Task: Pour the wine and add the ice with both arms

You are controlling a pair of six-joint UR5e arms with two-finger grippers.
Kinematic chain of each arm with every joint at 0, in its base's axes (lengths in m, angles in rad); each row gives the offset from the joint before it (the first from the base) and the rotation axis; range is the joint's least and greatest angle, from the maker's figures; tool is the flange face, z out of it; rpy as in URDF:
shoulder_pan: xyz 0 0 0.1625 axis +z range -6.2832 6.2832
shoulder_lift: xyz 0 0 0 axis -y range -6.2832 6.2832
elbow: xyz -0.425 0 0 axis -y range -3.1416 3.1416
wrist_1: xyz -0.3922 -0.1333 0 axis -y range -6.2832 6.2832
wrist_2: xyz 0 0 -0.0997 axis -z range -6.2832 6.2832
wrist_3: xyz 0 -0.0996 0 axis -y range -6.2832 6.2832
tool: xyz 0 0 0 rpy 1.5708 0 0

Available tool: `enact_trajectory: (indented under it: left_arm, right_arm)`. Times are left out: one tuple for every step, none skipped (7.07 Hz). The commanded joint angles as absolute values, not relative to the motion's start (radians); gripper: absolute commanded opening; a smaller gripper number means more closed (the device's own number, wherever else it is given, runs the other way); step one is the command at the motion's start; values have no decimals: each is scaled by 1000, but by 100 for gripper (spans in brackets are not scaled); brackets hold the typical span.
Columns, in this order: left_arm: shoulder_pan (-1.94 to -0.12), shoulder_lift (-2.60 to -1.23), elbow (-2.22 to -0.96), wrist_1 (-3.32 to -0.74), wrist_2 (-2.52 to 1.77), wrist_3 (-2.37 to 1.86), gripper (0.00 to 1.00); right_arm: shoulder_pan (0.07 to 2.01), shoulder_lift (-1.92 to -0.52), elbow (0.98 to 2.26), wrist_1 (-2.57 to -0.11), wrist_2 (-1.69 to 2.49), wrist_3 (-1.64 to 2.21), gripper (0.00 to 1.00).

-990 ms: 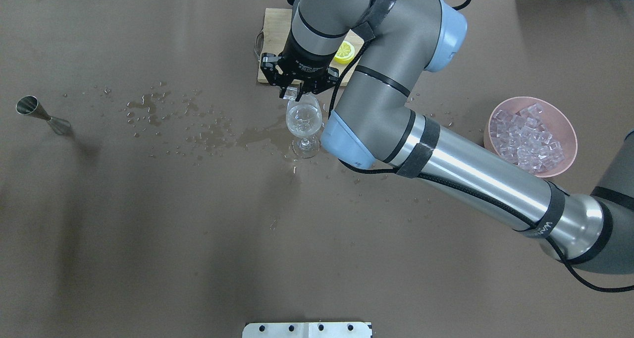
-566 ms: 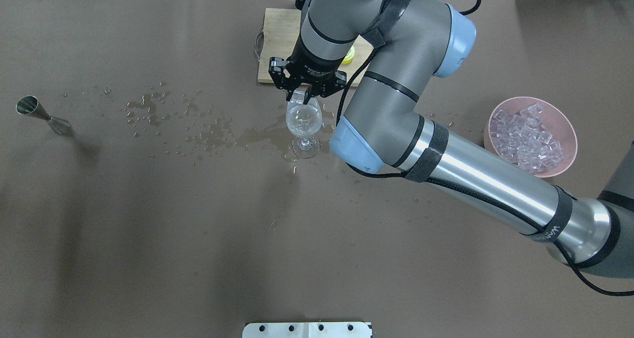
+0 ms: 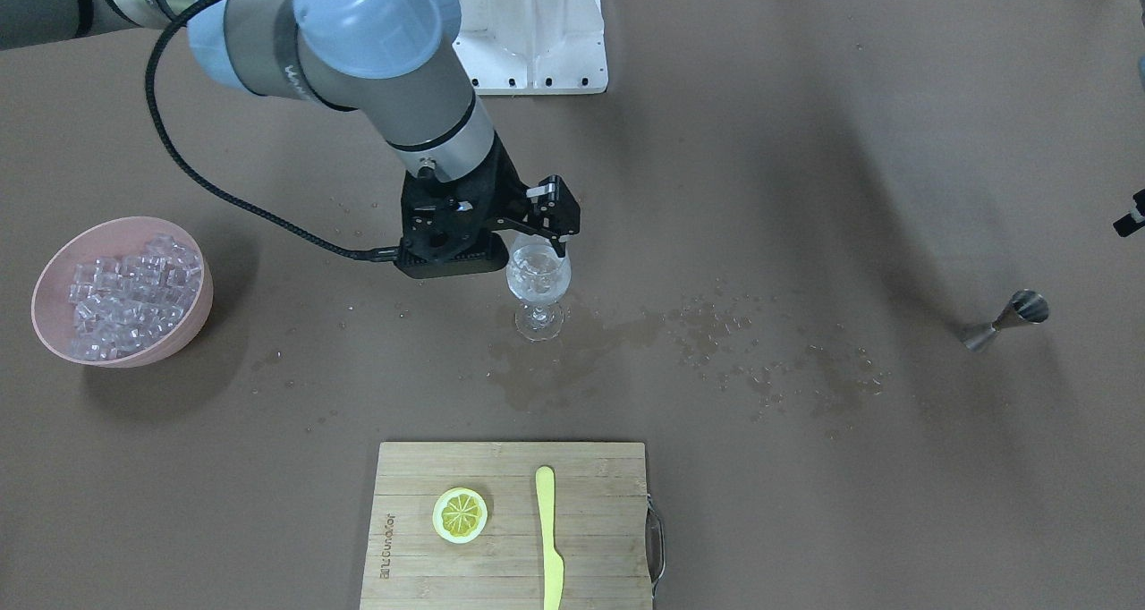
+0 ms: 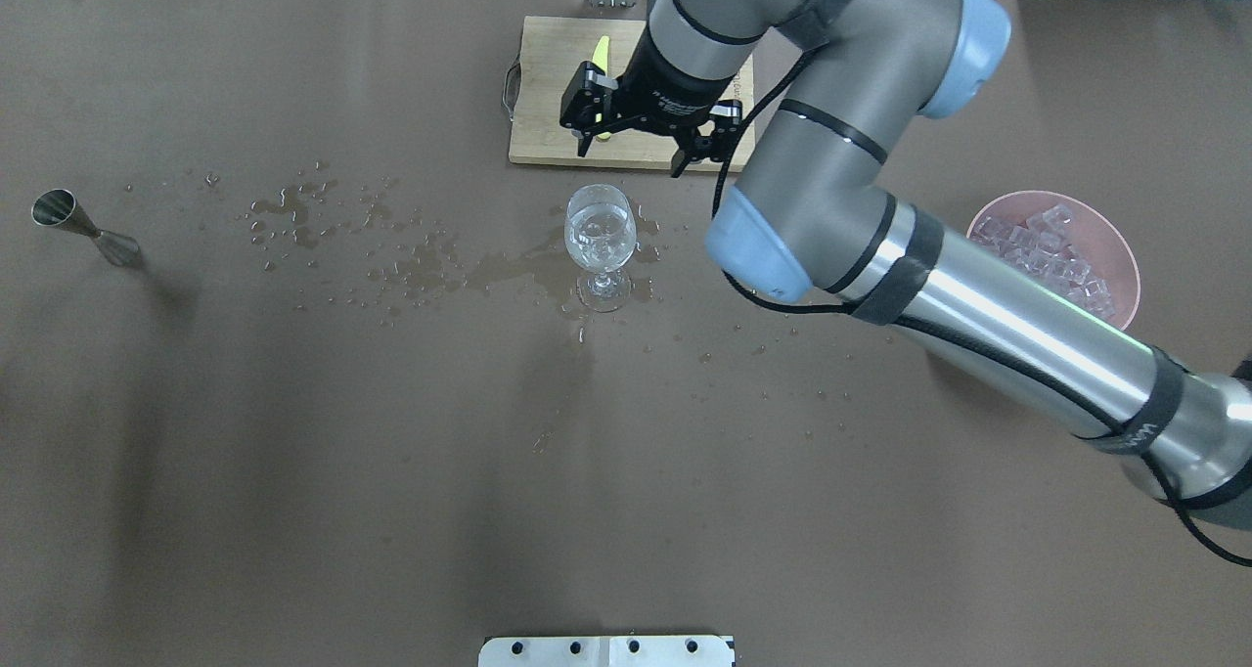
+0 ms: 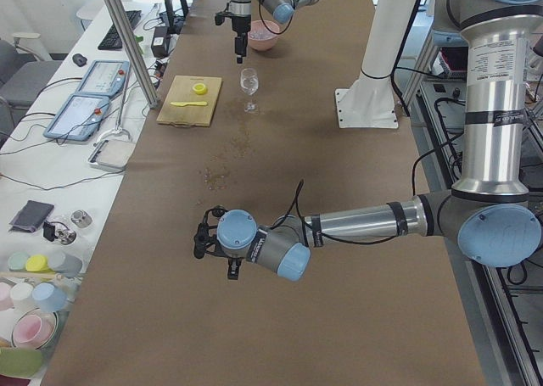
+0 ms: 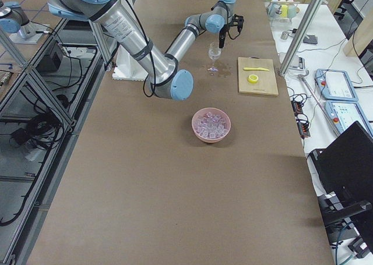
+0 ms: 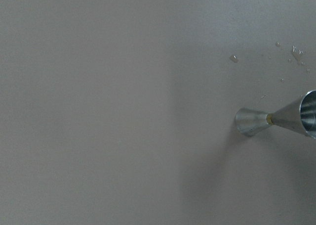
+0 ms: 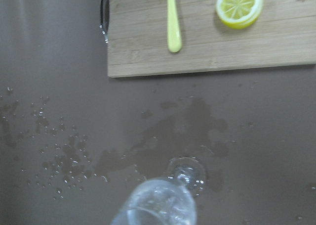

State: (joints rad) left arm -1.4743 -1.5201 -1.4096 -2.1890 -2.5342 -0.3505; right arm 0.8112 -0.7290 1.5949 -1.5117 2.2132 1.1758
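End effector on right arm spread wide, empty.

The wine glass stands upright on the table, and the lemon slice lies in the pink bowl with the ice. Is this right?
Not quite. The lemon slice lies on the wooden board, as the front-facing view shows. The wine glass does stand upright.
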Motion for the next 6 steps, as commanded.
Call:
enact_trajectory:
  left_arm:
    - [-1474, -1523, -1410, -2189, -2534, -350, 98]
    - [-1474, -1528, -1411, -2187, -2534, -351, 98]
    - [-1474, -1531, -1416, -2187, -2534, -351, 98]
    - [-1474, -1532, -1416, -2187, -2534, -350, 98]
    - [-1474, -1535, -1416, -2186, -2533, -348, 98]
    - [-1474, -1536, -1419, -2187, -2504, -341, 98]
  right_arm:
    - [982, -1008, 1762, -1513, 2340, 911, 100]
    - [1094, -1126, 1770, -1511, 2433, 714, 100]
    - [1186, -1238, 1761, -1514, 2466, 493, 100]
    - [1262, -1338, 1743, -1517, 2450, 286, 100]
    - [1344, -1373, 1665, -1517, 2448, 92, 100]
    - [1395, -1403, 1591, -1516, 2436, -75, 100]
